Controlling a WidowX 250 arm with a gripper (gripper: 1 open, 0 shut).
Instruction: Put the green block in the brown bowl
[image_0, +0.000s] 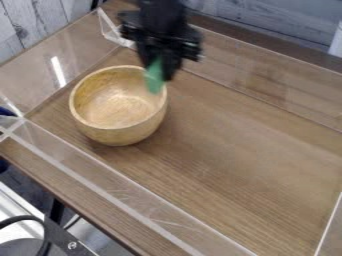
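Observation:
The green block (156, 76) hangs upright in the air, pinched at its top by my gripper (159, 62), which is shut on it. Its lower end hovers over the right rim of the brown bowl (110, 112), a round tan wooden bowl with nothing inside. The black arm comes down from the top of the frame and hides the block's upper part. The picture is a little blurred around the fingers.
Low clear plastic walls (80, 178) fence the wooden tabletop along the front and left. A small clear stand (122, 29) sits at the back left corner. White boards lie beyond the back edge.

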